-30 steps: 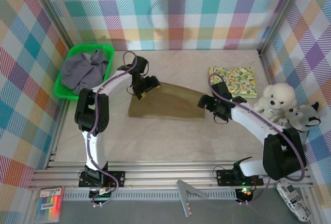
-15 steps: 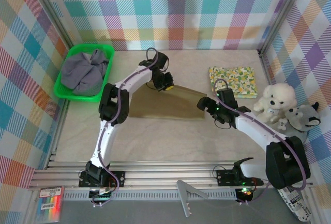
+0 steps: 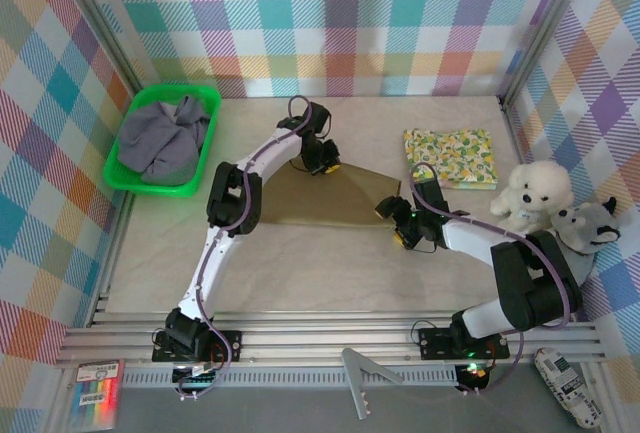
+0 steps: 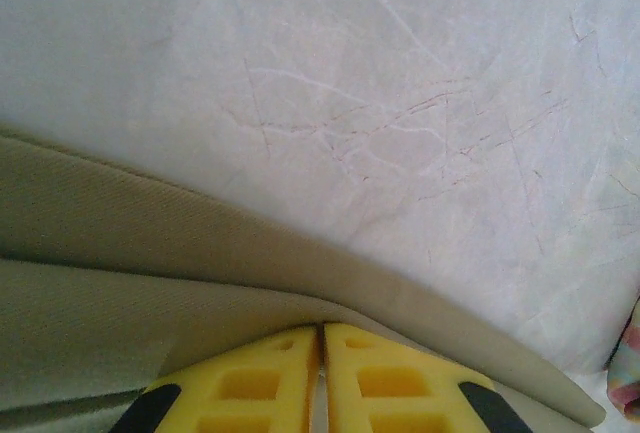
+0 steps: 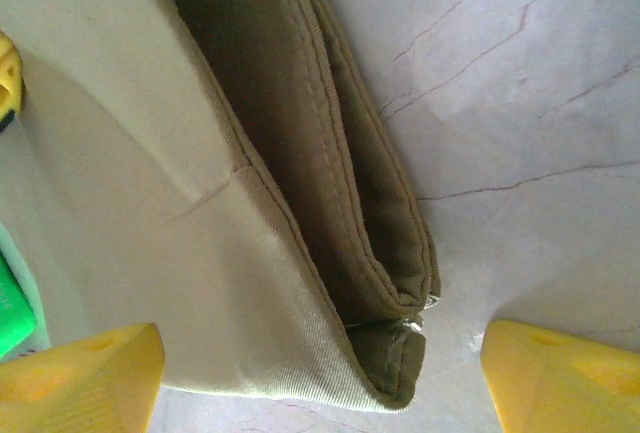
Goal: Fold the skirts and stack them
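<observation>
On my overhead feed the olive-brown skirt [image 3: 330, 198] lies flat on the pale table [image 3: 300, 273], roughly mid-table, between the two arms. The left gripper [image 3: 326, 165] sits at the skirt's far edge, near its middle. On its wrist feed I see the yellow fingers [image 4: 250, 383] pressed together with barely a slit between them, and the skirt's hem fold runs right in under the tips, so I read it as clenched on that edge.

The right gripper [image 3: 392, 223] is down at the skirt's near right corner. Its wrist feed shows the two yellow fingers well apart, one on either side of the corner, where the doubled layers and stitched hem curl over on the tabletop. The jaws are released and neither fingertip is touching the fabric.

The floral skirt [image 3: 450, 157] lies folded in a neat rectangle on the right side of the table towards the back, just beyond the right arm. The grey-lavender skirt [image 3: 160, 138] is bunched up inside the green basket [image 3: 205, 93] at the far left. A white plush dog [image 3: 532, 191] and a grey plush toy [image 3: 585, 225] sit side by side against the right wall, touching each other, near the floral skirt.
</observation>
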